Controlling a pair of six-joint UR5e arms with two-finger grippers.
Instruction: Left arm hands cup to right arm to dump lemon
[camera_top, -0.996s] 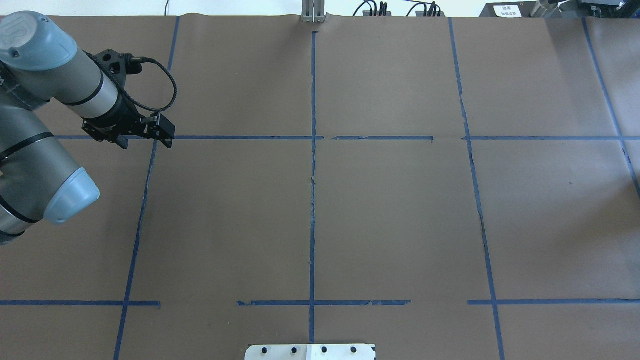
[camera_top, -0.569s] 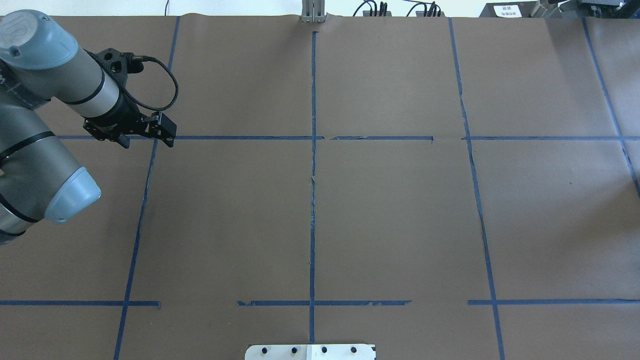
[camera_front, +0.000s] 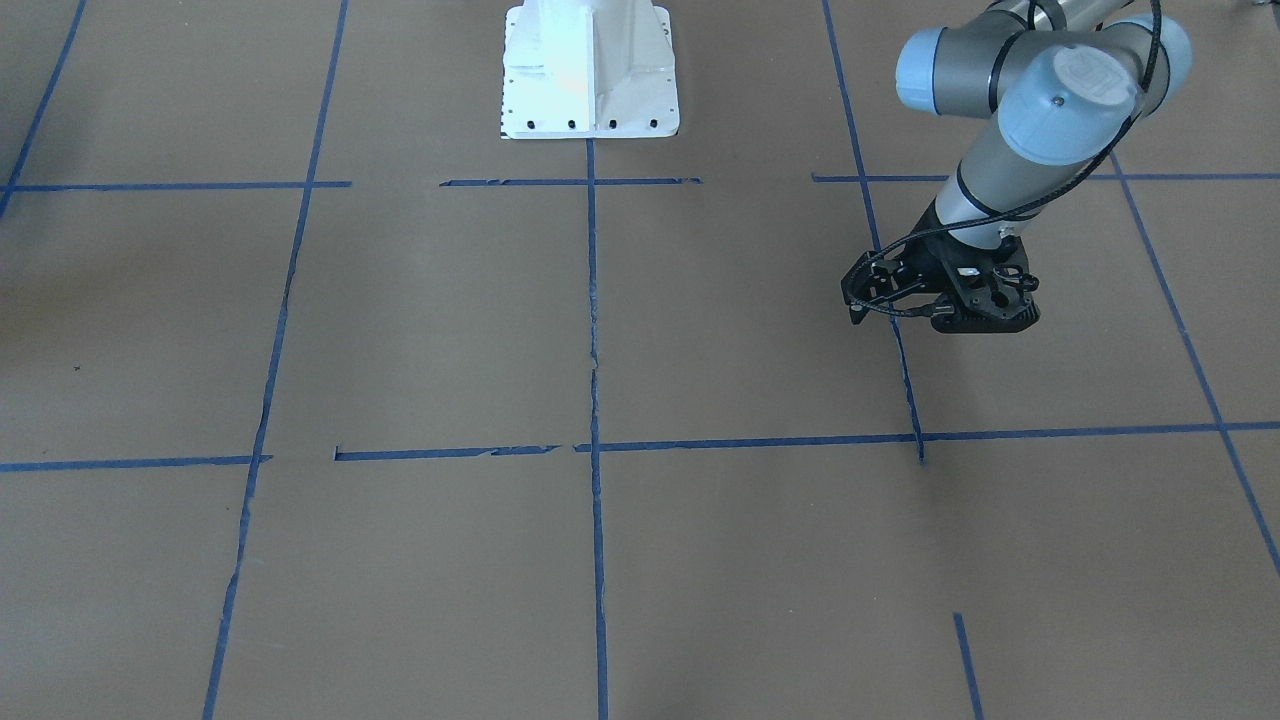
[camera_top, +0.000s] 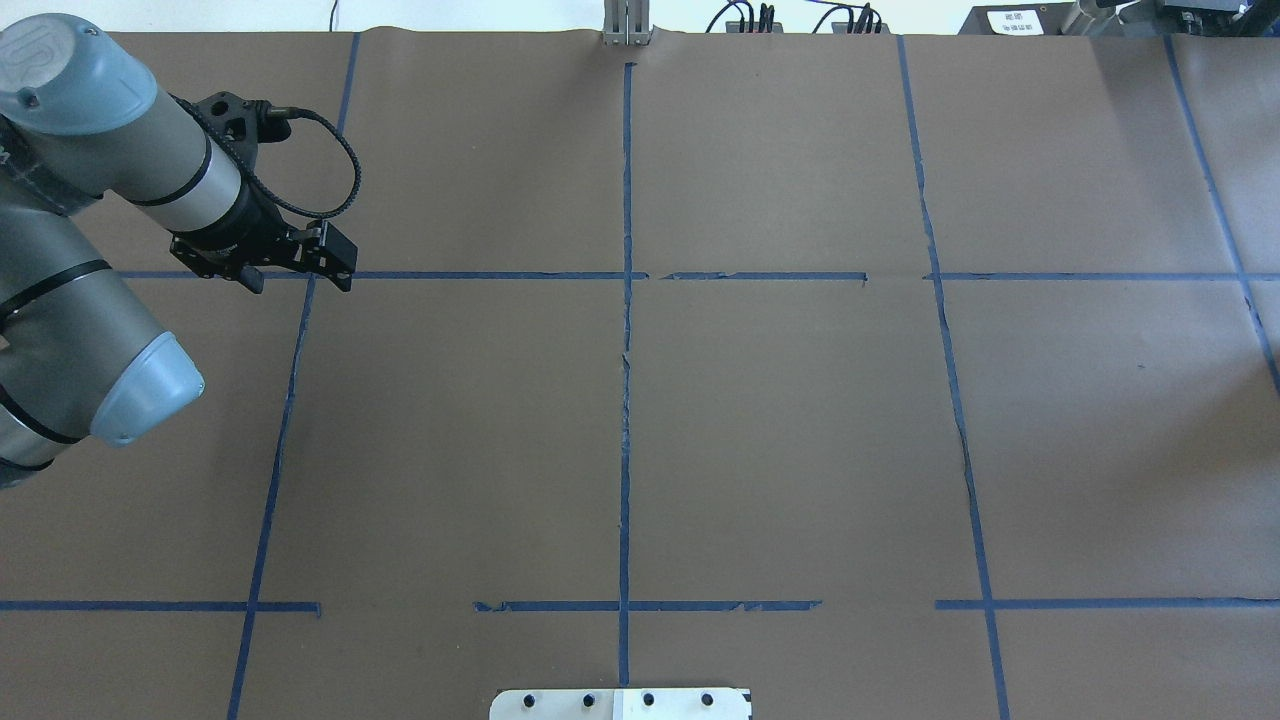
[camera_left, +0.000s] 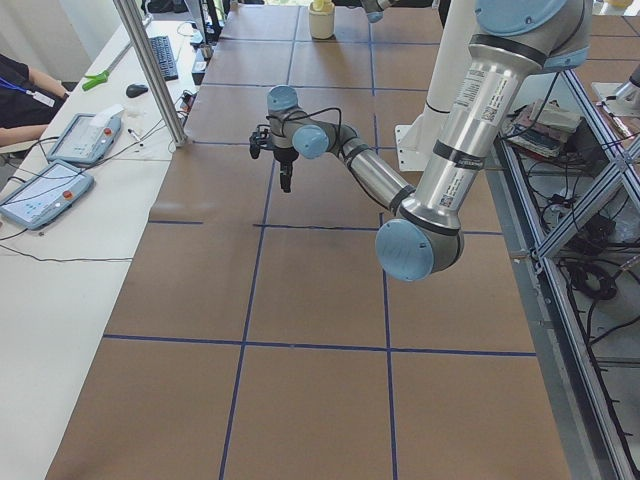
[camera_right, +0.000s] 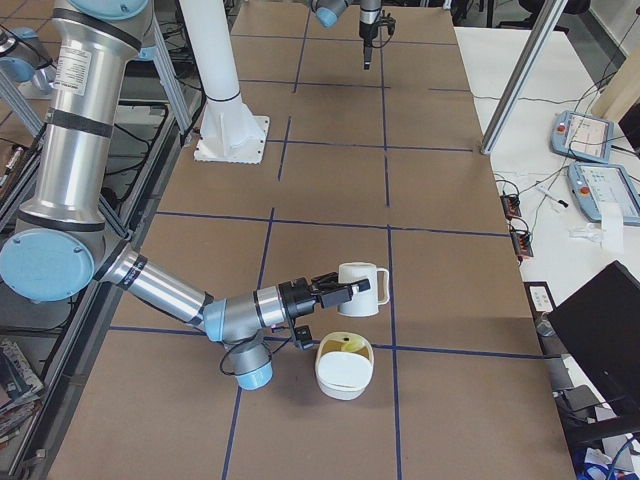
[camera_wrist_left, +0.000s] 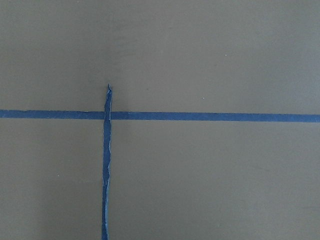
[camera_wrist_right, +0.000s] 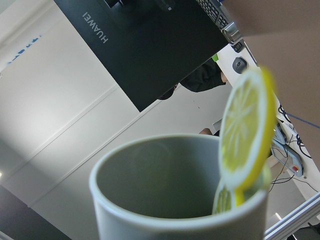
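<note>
White cup (camera_right: 362, 290), lemon (camera_wrist_right: 246, 135) seemingly inside, at right end effector (camera_right: 340, 293); grip cannot be told.

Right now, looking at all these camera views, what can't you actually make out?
Right gripper: only in the exterior right view, small; open or shut unclear.
Lemon: right wrist view, blurred at the cup rim; touching or falling unclear.
Left gripper: overhead, its own wrist hides the fingers.
Cup and bowl: beyond the overhead and front views' edges.
</note>
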